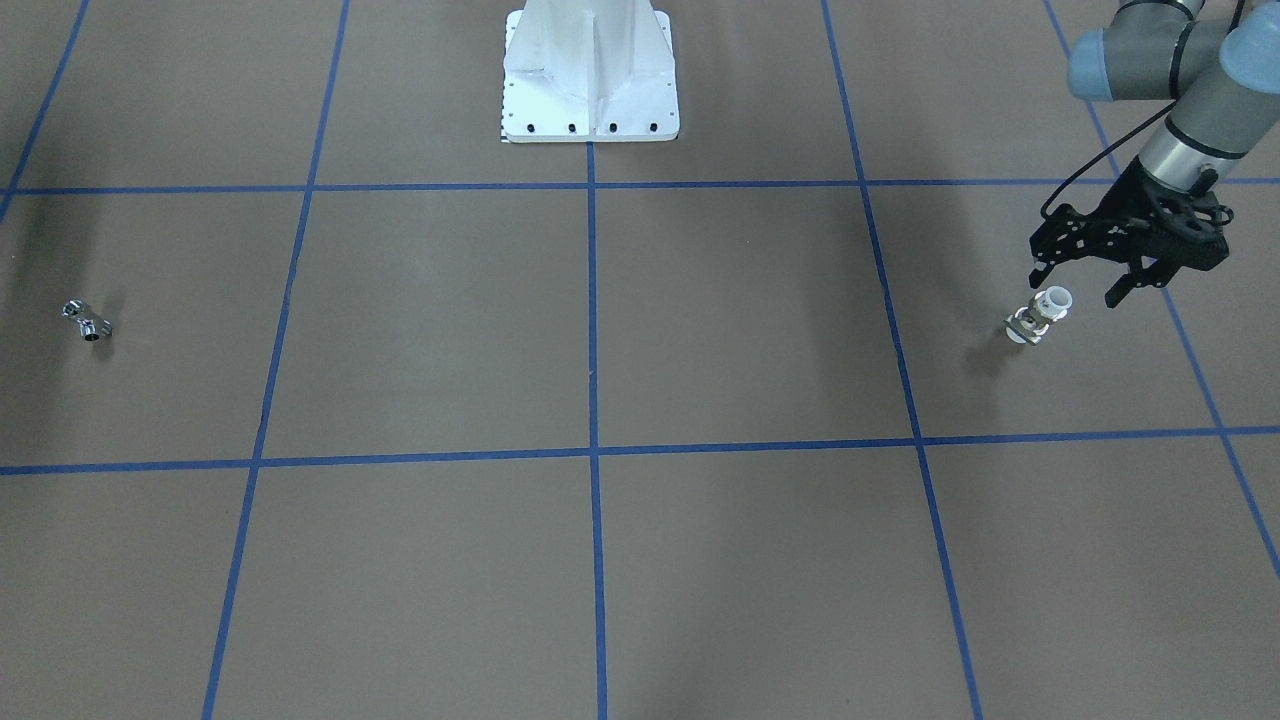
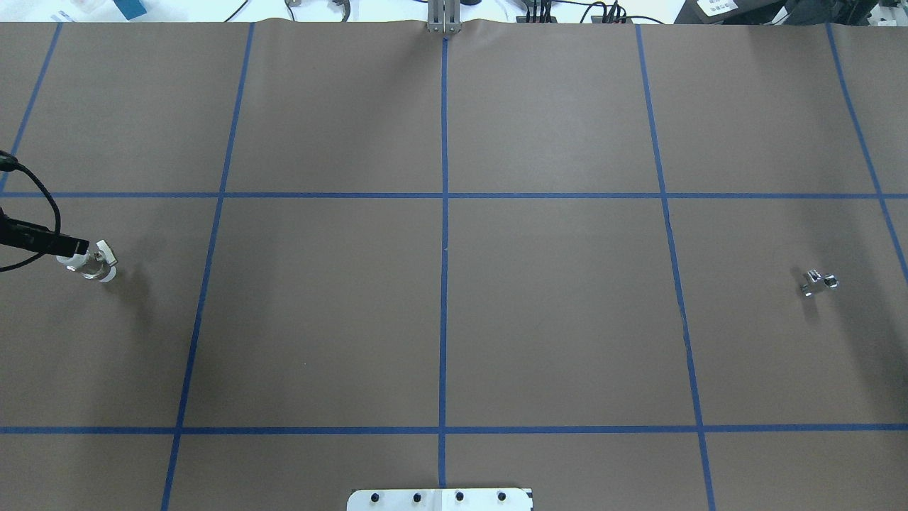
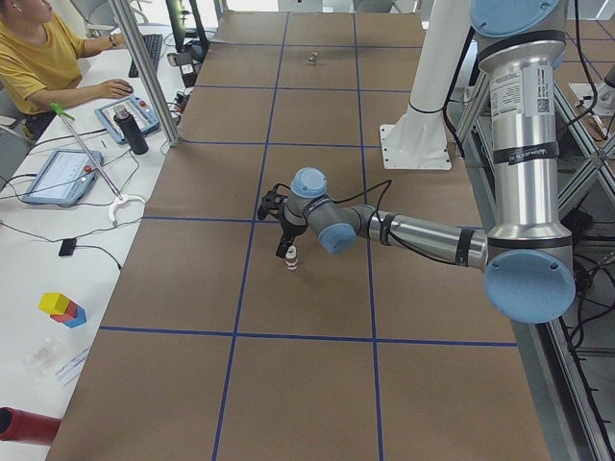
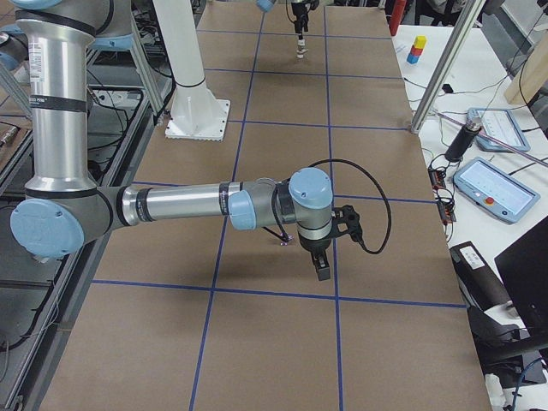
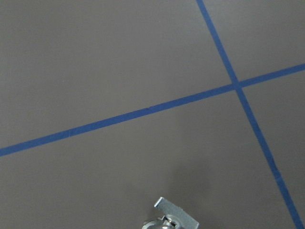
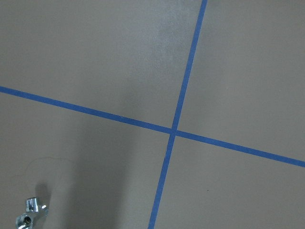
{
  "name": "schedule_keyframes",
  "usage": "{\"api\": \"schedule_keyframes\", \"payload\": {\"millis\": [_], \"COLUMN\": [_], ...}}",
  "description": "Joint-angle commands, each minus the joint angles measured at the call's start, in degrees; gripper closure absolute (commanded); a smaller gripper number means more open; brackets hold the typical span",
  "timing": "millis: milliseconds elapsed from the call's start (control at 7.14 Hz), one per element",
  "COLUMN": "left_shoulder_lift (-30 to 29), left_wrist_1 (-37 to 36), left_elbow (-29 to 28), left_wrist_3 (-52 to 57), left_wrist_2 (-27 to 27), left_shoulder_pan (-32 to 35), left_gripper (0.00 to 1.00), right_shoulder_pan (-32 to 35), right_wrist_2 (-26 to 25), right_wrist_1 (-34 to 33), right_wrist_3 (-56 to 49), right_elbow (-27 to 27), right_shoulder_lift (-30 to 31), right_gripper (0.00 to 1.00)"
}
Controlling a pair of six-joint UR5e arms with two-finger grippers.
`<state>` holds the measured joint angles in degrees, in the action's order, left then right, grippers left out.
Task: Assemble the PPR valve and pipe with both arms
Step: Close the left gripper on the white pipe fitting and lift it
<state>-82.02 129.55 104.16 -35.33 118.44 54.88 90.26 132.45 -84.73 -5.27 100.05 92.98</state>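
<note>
PPR valve [image 2: 91, 264], pipe [image 2: 818, 281] well apart; bare mat [image 2: 553, 312] between

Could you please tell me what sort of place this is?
Probably a robotics lab workcell: a grey tubular left robot arm over a brown table gridded with blue tape, and a yellow-shirted person beside grey touchscreen pendants.

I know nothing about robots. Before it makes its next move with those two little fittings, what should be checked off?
1. The left gripper is open: ok, jaws spread wide.
2. It is lined up with the PPR valve: not yet, the valve sits off to one side of its fingertips.
3. The valve is clamped: not ok, nothing grips it.
4. The pipe is free to pick: ok, it lies alone on the table.
5. The right gripper is open: ok, its jaws are spread too.
</note>
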Motion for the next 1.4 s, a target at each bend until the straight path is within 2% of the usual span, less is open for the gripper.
{"api": "schedule_keyframes", "payload": {"millis": [0, 841, 1121, 1261], "left_shoulder_lift": [0.3, -1.7, -2.1, -2.3], "left_wrist_1": [0.0, 0.0, 0.0, 0.0], "left_elbow": [-1.1, -4.2, -5.2, -5.8], "left_wrist_3": [0.1, 0.8, 0.8, 0.9], "left_wrist_2": [-0.7, -0.9, -1.7, -2.7], "left_shoulder_pan": [-2.7, -2.7, -2.8, -2.7], "left_gripper": [0.00, 0.01, 0.11, 0.13], "right_shoulder_pan": [0.0, 0.0, 0.0, 0.0], "right_wrist_2": [0.0, 0.0, 0.0, 0.0], "right_wrist_1": [0.0, 0.0, 0.1, 0.0], "right_wrist_3": [0.0, 0.0, 0.0, 0.0], "right_elbow": [0.0, -0.6, -0.6, -0.7], "right_shoulder_lift": [0.0, -0.1, -0.1, -0.1], "right_gripper": [0.01, 0.01, 0.01, 0.01]}}
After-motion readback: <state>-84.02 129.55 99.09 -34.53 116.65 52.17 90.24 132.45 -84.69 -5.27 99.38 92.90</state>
